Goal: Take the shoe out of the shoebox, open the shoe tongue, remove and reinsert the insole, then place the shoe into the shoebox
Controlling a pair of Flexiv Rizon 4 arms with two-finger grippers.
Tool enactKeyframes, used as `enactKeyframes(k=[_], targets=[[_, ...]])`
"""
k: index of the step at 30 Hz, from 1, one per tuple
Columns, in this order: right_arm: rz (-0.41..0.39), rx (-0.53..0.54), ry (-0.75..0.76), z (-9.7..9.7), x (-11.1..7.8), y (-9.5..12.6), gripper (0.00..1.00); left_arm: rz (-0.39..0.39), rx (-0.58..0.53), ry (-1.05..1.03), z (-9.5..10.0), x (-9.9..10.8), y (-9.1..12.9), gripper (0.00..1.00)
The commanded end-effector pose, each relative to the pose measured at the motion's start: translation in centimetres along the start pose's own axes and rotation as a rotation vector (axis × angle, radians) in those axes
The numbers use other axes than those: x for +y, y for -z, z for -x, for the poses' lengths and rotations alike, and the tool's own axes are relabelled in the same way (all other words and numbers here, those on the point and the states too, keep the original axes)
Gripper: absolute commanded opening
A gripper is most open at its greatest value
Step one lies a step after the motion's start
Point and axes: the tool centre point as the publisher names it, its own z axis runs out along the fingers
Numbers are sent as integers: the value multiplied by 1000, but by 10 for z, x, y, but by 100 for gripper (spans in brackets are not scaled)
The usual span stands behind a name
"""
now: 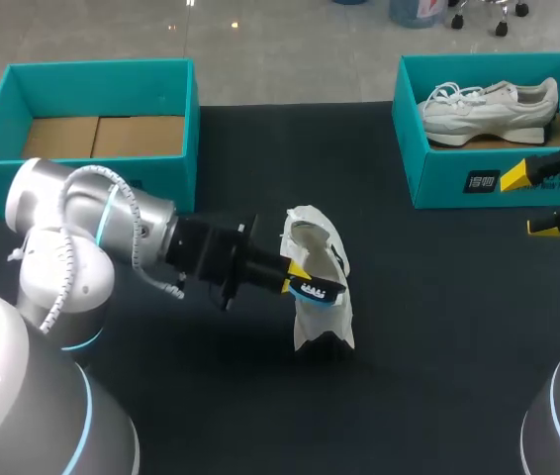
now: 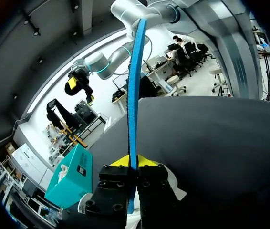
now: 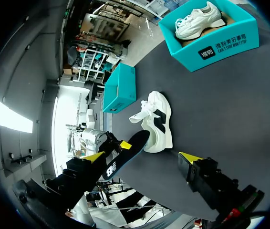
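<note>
A white shoe (image 1: 312, 230) with a dark side patch lies on the black table (image 1: 438, 327) near the middle, also seen as the shoe (image 3: 158, 125) in the right wrist view. My left gripper (image 1: 298, 280) is beside the shoe's opening, shut on a dark insole (image 1: 320, 290) with a blue underside. In the left wrist view the insole (image 2: 134, 90) stands edge-on, pinched between the left gripper's (image 2: 133, 163) yellow tips. My right gripper (image 1: 537, 203) hangs open at the table's right edge, holding nothing. The right gripper (image 3: 142, 157) faces the shoe and insole (image 3: 120, 158) from a distance.
A teal shoebox (image 1: 458, 168) at the back right holds a second white shoe (image 1: 488, 107), close to my right gripper. An open teal shoebox (image 1: 166, 168) with a bare cardboard floor stands at the back left, behind my left arm.
</note>
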Motion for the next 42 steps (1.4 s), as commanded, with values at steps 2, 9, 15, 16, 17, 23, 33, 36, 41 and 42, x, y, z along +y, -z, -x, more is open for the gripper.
enactKeyframes(k=[2, 9, 15, 16, 17, 23, 33, 36, 41, 42], targets=[[1, -3, -1, 0, -1, 0, 100, -4, -10, -19, 2, -7, 0, 0], [1, -3, -1, 0, -1, 0, 100, -19, -34, -46, 7, -17, -1, 0], [1, -3, -1, 0, -1, 0, 100, -27, -46, -8, 6, -6, -8, 0], [1, -3, -1, 0, -1, 0, 100, -30, -47, -3, 6, -4, -9, 0], [1, -3, -1, 0, -1, 0, 100, -25, -47, -3, 6, -1, -11, 0], [1, -3, -1, 0, -1, 0, 100, -8, -60, 3, 6, 3, -15, 0], [1, -3, -1, 0, -1, 0, 100, 1, -77, -4, 7, -1, -15, 0], [1, -3, -1, 0, -1, 0, 100, -1, -86, -2, 8, -4, -17, 0], [1, -3, -1, 0, -1, 0, 100, -11, -99, 34, 7, -1, -23, 0], [1, -3, -1, 0, -1, 0, 100, -9, -106, 35, 6, -1, -24, 0]])
